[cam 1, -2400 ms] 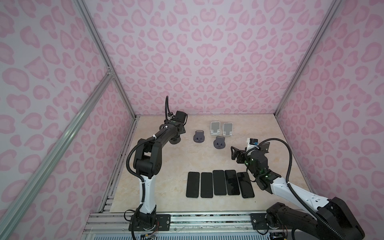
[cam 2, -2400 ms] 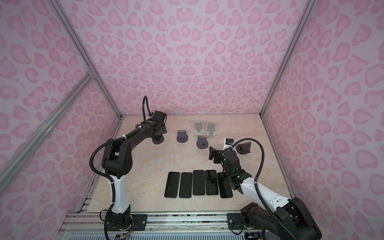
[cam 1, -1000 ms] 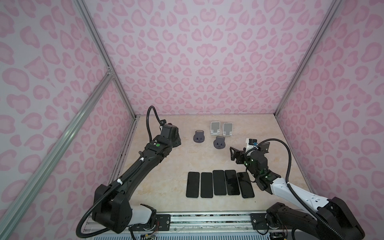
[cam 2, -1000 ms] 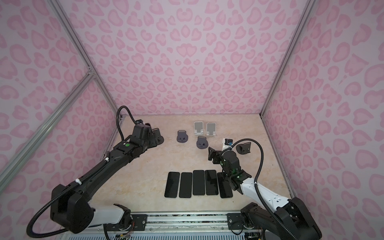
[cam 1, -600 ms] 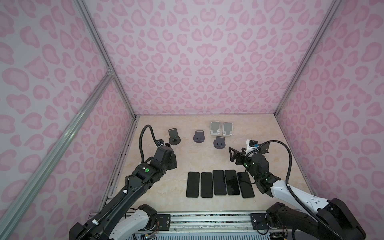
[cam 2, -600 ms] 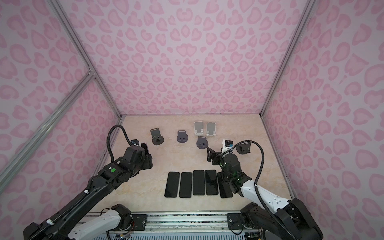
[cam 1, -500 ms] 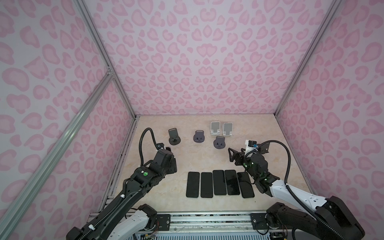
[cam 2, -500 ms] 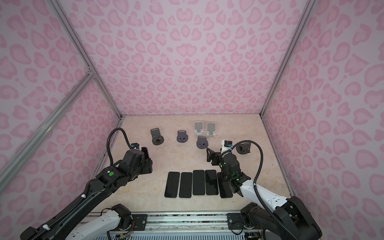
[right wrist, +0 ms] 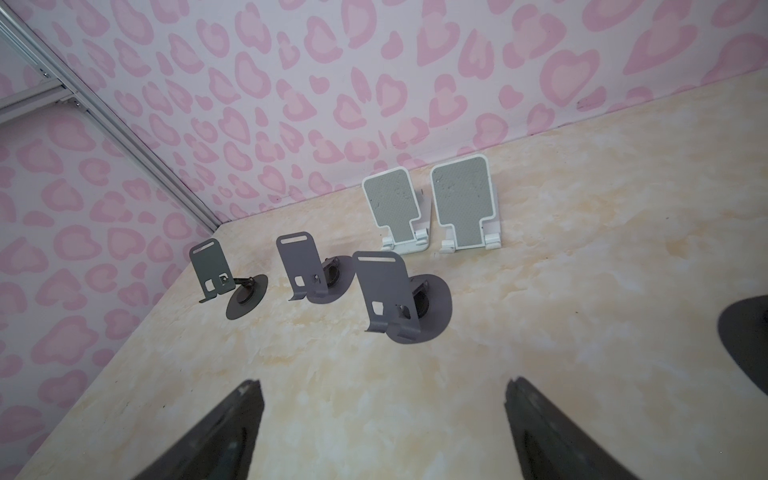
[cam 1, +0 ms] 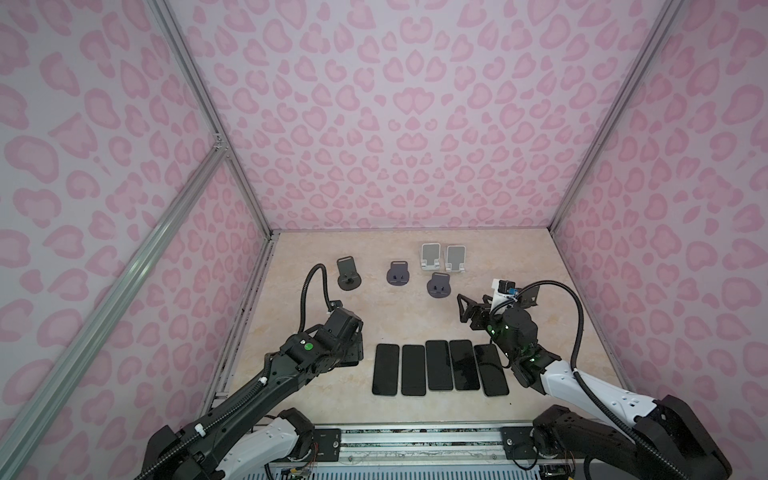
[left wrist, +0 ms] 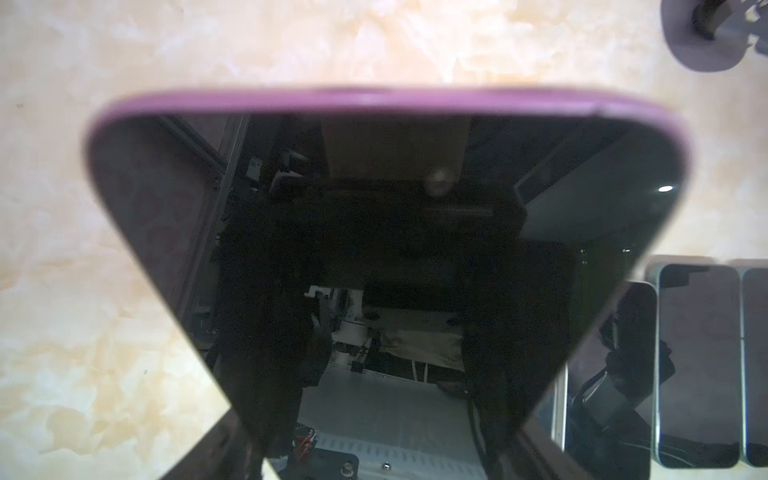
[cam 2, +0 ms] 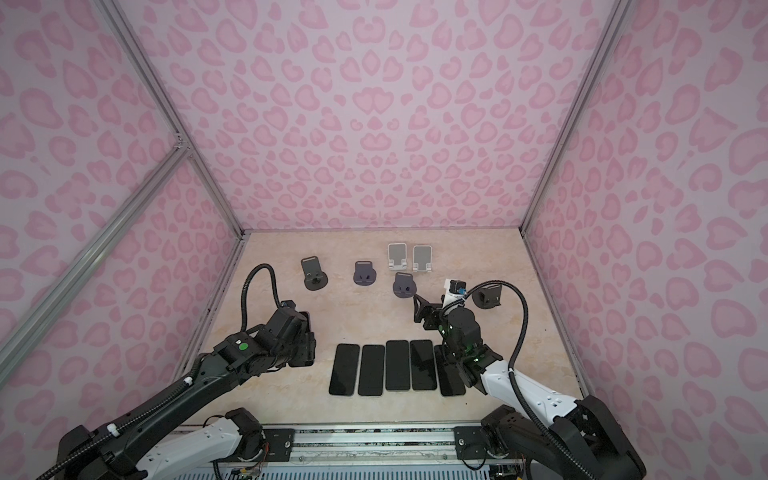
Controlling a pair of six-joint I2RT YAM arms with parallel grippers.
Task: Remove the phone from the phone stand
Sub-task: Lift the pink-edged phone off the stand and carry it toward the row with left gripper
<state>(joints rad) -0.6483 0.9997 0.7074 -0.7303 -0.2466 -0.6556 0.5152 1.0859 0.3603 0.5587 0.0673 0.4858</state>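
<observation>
Your left pincer (cam 1: 348, 353) grips the purple-edged phone (left wrist: 374, 249) at the front of the desk (cam 1: 374, 316), just left of the row of five phones (cam 1: 440, 368). Right pincer (right wrist: 382, 384) is spread wide. The phone stand (cam 1: 348, 274) sits well apart, far back.

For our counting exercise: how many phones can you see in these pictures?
6. Five phones lie flat side by side in one row near the front. The sixth phone, pink-edged, is held in the left pincer, left of that row. None seems hidden.
</observation>
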